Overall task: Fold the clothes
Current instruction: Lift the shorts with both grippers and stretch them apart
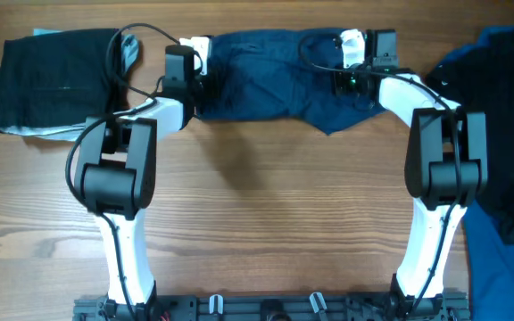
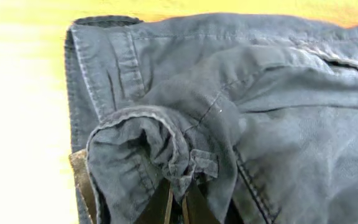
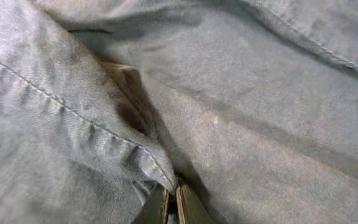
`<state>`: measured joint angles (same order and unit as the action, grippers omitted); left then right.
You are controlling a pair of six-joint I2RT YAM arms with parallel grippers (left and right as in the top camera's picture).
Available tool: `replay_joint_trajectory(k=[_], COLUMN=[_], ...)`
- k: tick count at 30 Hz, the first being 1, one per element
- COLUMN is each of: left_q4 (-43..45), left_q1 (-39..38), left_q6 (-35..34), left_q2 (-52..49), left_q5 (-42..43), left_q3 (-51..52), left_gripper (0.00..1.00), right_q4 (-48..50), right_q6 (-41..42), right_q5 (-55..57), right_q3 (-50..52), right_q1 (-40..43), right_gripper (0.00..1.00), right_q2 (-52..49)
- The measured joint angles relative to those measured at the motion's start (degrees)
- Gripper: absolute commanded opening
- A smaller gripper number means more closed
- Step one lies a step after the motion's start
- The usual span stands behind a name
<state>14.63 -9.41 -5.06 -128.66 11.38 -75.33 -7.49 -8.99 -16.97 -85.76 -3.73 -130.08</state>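
Firmly pinches bunched waistband cloth of navy shorts [image 1: 266, 85] between closed left fingers [image 2: 158, 210]; nips a seamed fold between closed right fingers [image 3: 156, 210]. Holds shorts spread along far side of wooden surface [image 1: 266, 223].

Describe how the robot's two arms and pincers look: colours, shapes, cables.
Both the left arm and right arm have white tubular links joined by bulky black joint housings. Thin black cables loop at the wrists, and a small green light glows on the right one. The left pincer and right pincer each have two slim dark fingers.
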Motion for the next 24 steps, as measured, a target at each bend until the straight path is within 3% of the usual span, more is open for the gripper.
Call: replay_joint_trajectory(k=[4,10,19,24], left_q4=[4.31,2.40,-17.62,-29.49], left_q1=[3.63,7.17,7.28,7.28], left_q6=[-0.15,-0.13,-0.15,-0.13], left_q2=[-1.44,-2.05,4.46,14.21], left_q5=[0.66,1.46,9.81,10.93], left_q3=[-0.13,-1.20,-11.10,-11.54], left_gripper=[0.04,0.04,0.04,0.04], right_q4=[4.55,7.61,3.67,-11.26], right_q6=[0.83,2.58,2.97,2.89], right_q5=[0.07,0.24,1.62,2.29], right_q3=[0.11,0.55,0.79,1.11], right_q1=[-0.83,-1.03,-1.03,-1.01], right_gripper=[0.04,0.04,0.04,0.04], right_q2=[-1.01,-1.40,1.49,13.77])
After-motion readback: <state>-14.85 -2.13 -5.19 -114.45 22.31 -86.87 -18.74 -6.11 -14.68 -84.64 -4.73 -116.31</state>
